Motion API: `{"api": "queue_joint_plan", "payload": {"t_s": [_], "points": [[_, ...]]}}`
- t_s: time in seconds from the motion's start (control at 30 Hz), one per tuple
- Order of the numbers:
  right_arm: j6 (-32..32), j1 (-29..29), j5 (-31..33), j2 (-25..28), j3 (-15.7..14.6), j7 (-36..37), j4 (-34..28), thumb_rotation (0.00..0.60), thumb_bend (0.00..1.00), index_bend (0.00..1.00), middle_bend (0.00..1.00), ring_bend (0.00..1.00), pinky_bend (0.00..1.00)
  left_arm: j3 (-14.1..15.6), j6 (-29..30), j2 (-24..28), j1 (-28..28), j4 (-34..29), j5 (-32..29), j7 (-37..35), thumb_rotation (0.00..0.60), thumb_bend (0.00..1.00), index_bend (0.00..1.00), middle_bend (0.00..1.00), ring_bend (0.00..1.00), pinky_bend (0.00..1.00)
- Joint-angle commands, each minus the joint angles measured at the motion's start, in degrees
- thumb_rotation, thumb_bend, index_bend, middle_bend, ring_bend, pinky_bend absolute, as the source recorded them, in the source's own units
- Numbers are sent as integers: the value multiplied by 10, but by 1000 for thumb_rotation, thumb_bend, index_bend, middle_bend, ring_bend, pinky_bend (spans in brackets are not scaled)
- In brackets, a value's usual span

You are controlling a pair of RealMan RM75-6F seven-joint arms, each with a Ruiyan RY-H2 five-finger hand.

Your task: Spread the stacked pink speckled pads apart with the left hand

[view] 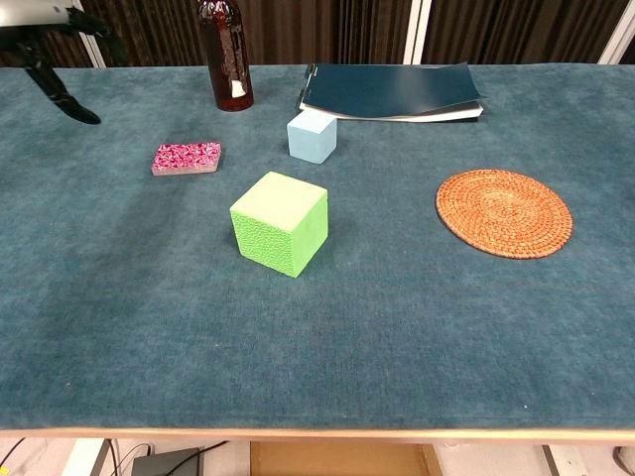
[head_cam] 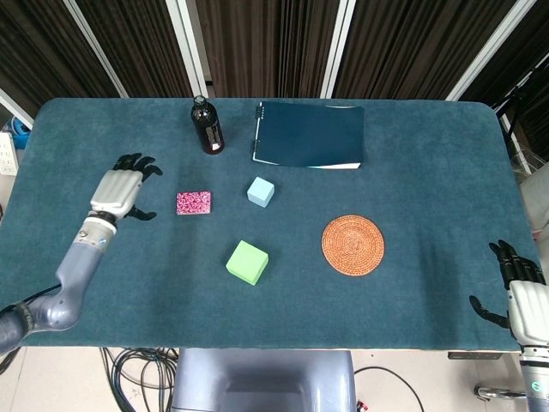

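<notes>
At the near right edge of the table [head_cam: 446,129], the right hand [head_cam: 519,296] rests with its fingers spread and nothing in them, well clear of the work. A little farther in sits the green cube [head_cam: 247,262], with the woven coaster [head_cam: 352,245] off to its right. Beyond the cube, on the left half of the cloth, lies the stack of pink speckled pads [head_cam: 193,202], flat and squared up; the chest view shows its edge as thin layers one on another, not yet spread. The left hand [head_cam: 120,190] hovers just to the left of the stack, fingers apart and holding nothing, its thumb reaching toward the pads without touching them. The step in hand looks to be the approach. To do it well, the hand should come over the stack and lower until the fingertips press lightly on the top pad only, then draw sideways so that pad slides off the rest. Too much pressure would likely drag the whole stack along the cloth. The light blue cube [head_cam: 261,191] sits near on the right, so sliding toward open cloth seems safer. Farthest back stand the dark bottle [head_cam: 207,127] and the blue folder [head_cam: 309,135].
</notes>
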Motion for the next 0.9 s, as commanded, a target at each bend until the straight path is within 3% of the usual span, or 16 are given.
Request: {"api": "queue_joint_plan", "payload": {"t_s": [0.03, 0.17, 0.37, 0.9], "points": [[1, 0, -2, 0, -1, 0, 0, 600, 242, 79, 52, 130, 142, 2, -19, -23, -46, 11, -83, 41, 600, 150, 337, 186, 47, 87], [0, -1, 0, 1, 0, 4, -1, 600, 242, 79, 52, 130, 141, 22, -33, -52, -102, 42, -190, 98, 600, 150, 335, 183, 47, 87], [-1, -1, 3, 3, 1, 9, -1, 600, 242, 79, 52, 130, 142, 45, -39, -79, -154, 69, -290, 139, 600, 150, 342, 181, 47, 81], [-2, -1, 5, 4, 2, 15, -1, 600, 242, 79, 52, 130, 141, 68, -43, -135, -197, 153, -356, 151, 600, 154, 396, 184, 49, 69]]}}
